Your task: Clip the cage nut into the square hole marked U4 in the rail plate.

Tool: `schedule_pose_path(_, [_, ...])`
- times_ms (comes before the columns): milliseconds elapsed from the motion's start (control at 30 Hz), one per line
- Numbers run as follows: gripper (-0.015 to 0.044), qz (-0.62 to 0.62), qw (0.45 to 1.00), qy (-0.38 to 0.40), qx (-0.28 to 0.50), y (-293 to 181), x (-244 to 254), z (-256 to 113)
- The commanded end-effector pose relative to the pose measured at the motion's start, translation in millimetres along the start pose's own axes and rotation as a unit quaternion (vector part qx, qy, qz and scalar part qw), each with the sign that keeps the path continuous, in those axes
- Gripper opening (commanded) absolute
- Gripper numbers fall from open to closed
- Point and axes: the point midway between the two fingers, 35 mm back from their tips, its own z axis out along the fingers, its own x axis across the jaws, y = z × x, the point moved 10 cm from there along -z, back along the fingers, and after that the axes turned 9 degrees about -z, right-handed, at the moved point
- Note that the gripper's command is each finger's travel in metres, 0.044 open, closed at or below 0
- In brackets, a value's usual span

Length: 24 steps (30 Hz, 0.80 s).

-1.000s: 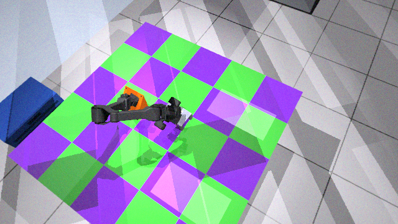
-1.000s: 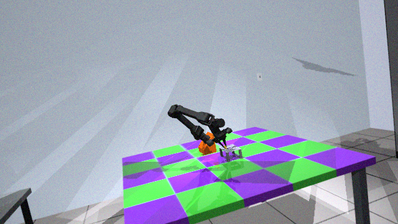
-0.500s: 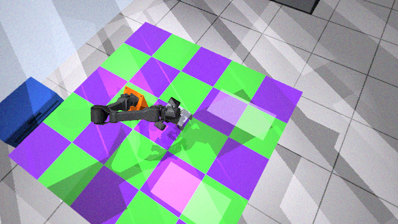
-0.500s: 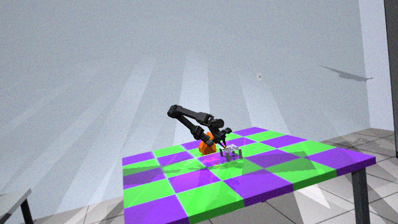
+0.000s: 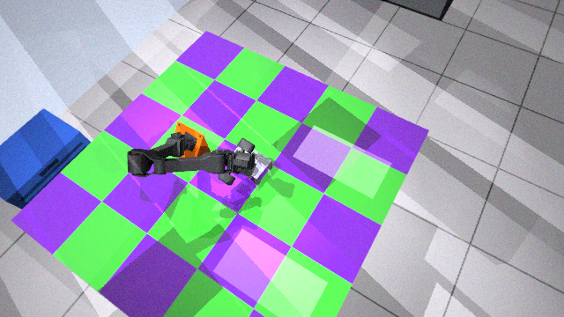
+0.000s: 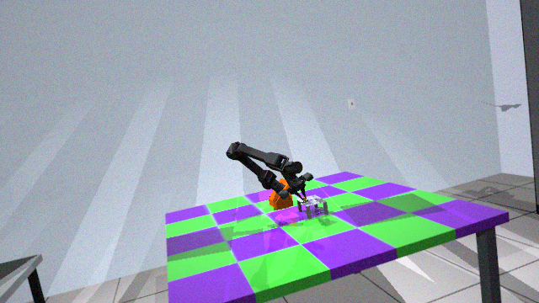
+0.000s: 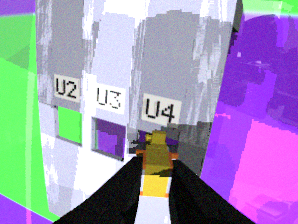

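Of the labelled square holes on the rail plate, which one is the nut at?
The U4 hole, right of U3 in the wrist view. The yellow cage nut, gripped by the end effector, partly covers it; U2 and U3 are uncovered.

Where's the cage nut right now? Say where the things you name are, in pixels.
In the wrist view, the cage nut [image 7: 155, 185] is low, right of centre, pinched in the claw [image 7: 154, 167] at the U4 hole [image 7: 145, 136], just below the U4 label [image 7: 160, 109]; seating depth is unclear.

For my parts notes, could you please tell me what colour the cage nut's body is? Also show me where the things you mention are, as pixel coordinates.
Yellow, seen best in the wrist view: the cage nut [image 7: 155, 185].
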Motion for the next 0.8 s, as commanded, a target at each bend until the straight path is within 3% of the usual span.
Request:
schedule_pose_path(0, [0.0037, -0.001, 1.000, 0.004, -0.002, 0.1, -0.6, -0.9])
schedule_pose_path(767, [0.0037, -0.001, 1.000, 0.020, -0.005, -0.8, -6.6, -1.1])
